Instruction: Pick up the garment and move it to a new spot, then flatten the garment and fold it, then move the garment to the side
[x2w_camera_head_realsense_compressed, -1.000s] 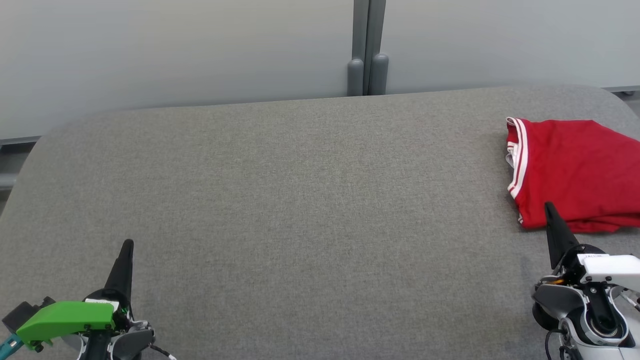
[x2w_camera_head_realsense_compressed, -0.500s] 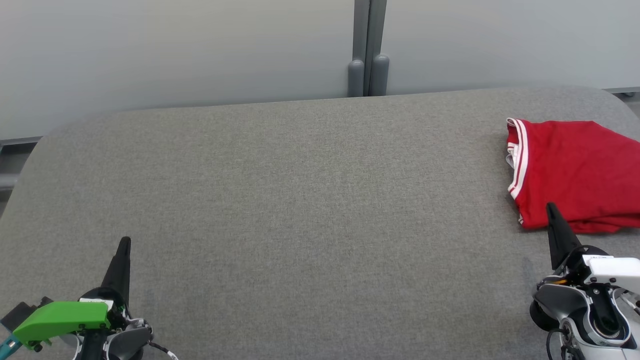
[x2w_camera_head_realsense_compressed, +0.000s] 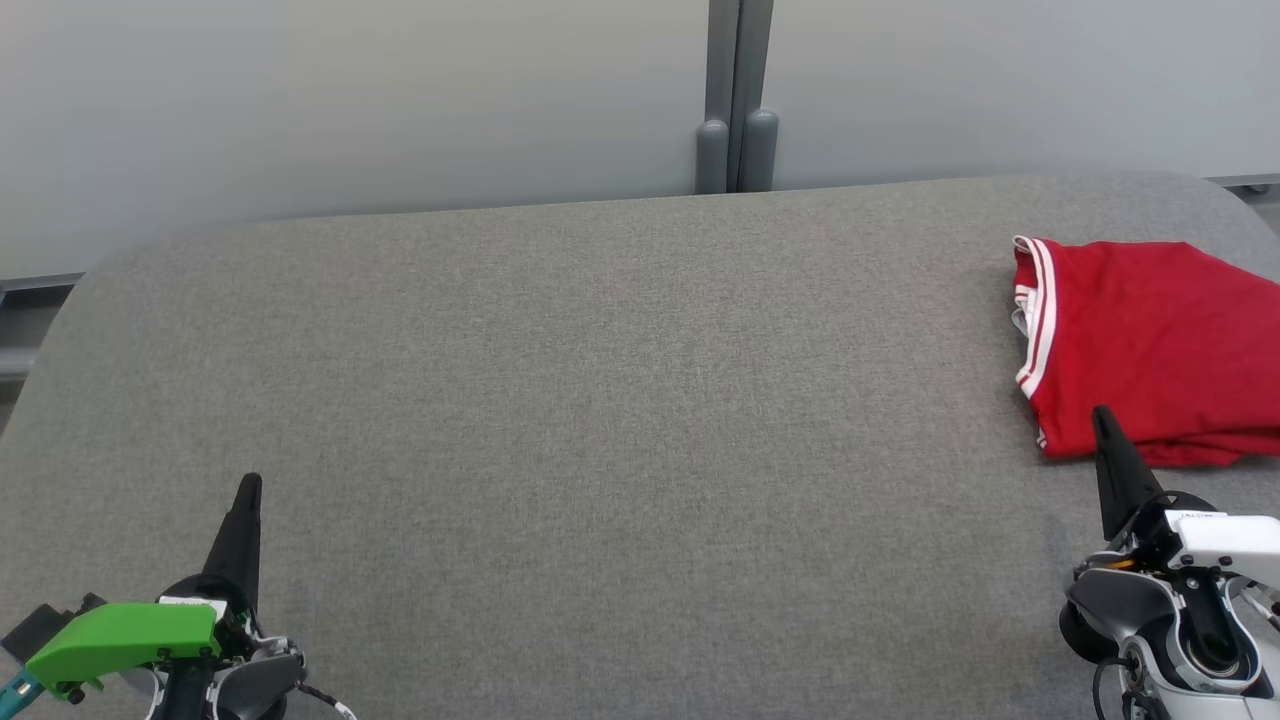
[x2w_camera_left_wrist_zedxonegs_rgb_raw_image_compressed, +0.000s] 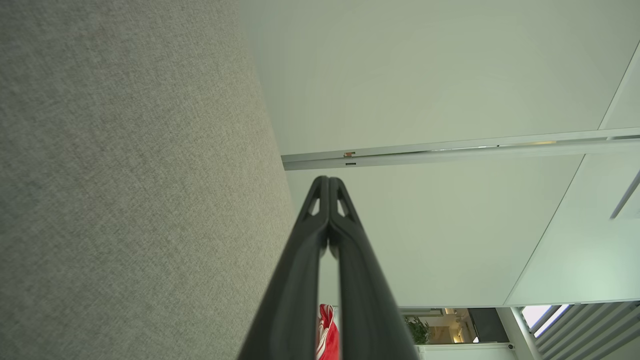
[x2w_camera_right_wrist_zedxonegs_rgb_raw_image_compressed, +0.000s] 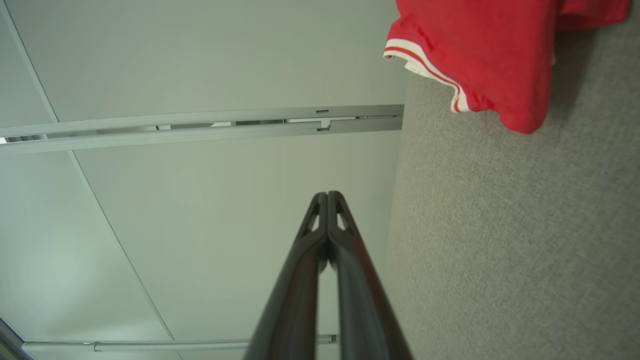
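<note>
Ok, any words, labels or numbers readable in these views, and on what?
Nothing legible.
Right gripper, white housing: tiny dark print, too small to read.
Left gripper, white sticker by the green cover: too blurred to read.
Folded red fabric garment with white striped trim: no print visible.

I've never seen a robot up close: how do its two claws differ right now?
The left claw carries a green cover; the right claw a white cover. The left claw sits far from the red garment; the right claw sits close beside it. Both are shut and empty.
</note>
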